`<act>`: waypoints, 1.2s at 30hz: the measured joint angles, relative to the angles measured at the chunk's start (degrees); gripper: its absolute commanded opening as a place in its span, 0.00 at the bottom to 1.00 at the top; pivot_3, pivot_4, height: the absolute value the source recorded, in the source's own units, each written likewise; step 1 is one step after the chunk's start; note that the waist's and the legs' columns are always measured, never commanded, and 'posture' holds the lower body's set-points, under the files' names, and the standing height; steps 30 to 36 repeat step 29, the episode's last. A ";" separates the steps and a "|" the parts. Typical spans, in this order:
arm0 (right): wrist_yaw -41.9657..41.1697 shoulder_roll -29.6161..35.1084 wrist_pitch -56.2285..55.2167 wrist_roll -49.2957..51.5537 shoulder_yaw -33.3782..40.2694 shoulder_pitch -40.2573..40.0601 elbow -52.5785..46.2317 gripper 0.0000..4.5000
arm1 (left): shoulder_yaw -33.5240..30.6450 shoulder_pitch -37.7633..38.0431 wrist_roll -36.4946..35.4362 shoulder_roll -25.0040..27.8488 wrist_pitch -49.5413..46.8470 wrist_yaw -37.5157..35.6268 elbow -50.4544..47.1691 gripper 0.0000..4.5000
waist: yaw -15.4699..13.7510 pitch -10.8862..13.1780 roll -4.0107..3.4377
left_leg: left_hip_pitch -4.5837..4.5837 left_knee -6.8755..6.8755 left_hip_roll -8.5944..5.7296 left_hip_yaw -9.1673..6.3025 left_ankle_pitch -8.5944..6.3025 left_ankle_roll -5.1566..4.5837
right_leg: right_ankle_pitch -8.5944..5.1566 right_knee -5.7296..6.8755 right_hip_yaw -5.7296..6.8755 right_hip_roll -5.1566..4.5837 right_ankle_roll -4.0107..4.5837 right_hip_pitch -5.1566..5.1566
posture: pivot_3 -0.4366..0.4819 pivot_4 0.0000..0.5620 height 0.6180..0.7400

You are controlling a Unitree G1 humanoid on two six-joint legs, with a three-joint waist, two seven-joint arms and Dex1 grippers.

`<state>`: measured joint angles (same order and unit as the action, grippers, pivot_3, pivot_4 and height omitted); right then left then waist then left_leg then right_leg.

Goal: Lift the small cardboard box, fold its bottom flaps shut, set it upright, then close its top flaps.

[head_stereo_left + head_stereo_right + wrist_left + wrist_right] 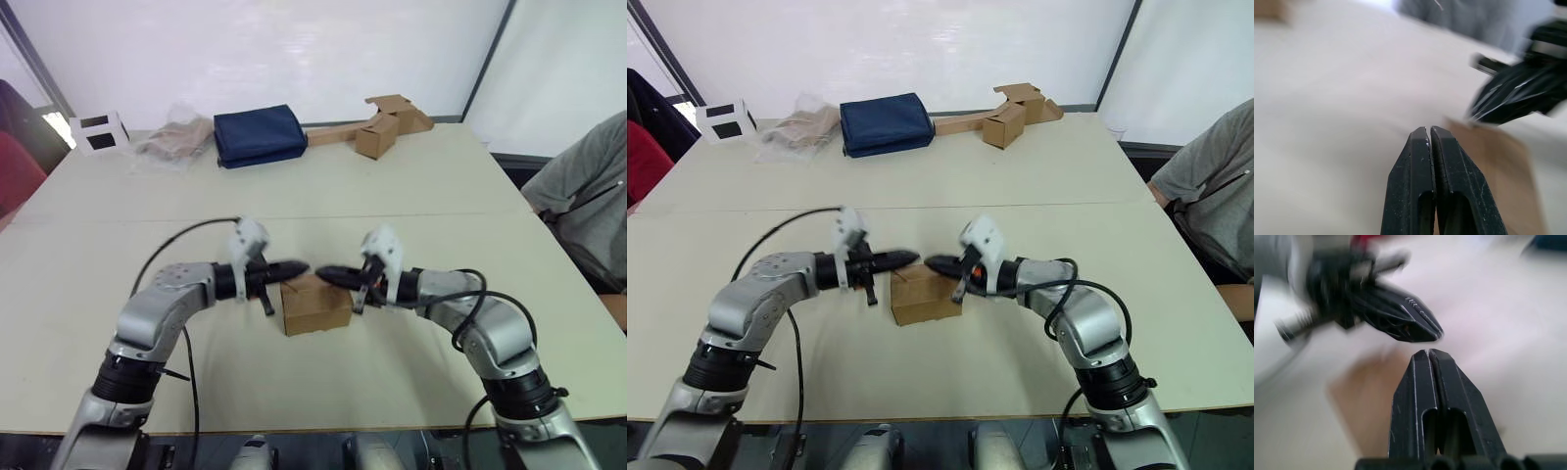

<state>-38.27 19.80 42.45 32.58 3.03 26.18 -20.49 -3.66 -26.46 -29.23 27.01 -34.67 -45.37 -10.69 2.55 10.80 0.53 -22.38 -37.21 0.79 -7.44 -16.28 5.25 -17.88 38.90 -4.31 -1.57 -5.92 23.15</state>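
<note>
Left gripper (pixel 302 266) and right gripper (pixel 320 273) meet above the small cardboard box (pixel 315 305).

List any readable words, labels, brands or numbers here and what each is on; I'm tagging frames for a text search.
None can be read.
small cardboard box: plain brown, no print.
White box with dark squares: no legible text.
Navy folded cloth: no label visible.
Left tool and right tool: faint marks, unreadable.

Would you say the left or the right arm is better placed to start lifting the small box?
Roughly equal: left gripper and right gripper both sit shut just above the small cardboard box, tips nearly meeting over its top.
</note>
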 measured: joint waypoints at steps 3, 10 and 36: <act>4.58 0.00 2.16 7.88 10.84 -0.93 -2.84 0.00 | -5.61 2.50 -4.30 5.69 -5.79 0.35 -2.49 0.02 | 0.00 -0.01 -0.02 | 0.01 0.05 -0.02 0.02 0.00 -0.01 | 0.00 -0.02 0.00 -0.02 0.00 -0.02 | 0.48 0.27 1.00; 7.84 7.60 9.51 18.29 21.03 -16.99 -4.18 0.00 | -12.17 17.62 -5.74 12.59 -9.15 0.62 -4.90 0.02 | -0.14 0.00 -0.03 | 0.02 0.06 -0.03 0.08 -0.01 -0.01 | 0.00 -0.09 -0.03 -0.02 0.00 -0.05 | 0.48 0.27 1.00; -1.13 18.51 4.16 10.66 13.39 -30.84 -4.87 0.00 | -17.13 38.05 -10.03 17.68 -11.11 -5.01 -12.69 0.02 | -0.16 0.00 -0.05 | 0.62 0.25 0.04 0.20 -0.06 -0.06 | -0.01 -0.56 -0.10 0.02 0.01 -0.73 | 0.48 0.27 1.00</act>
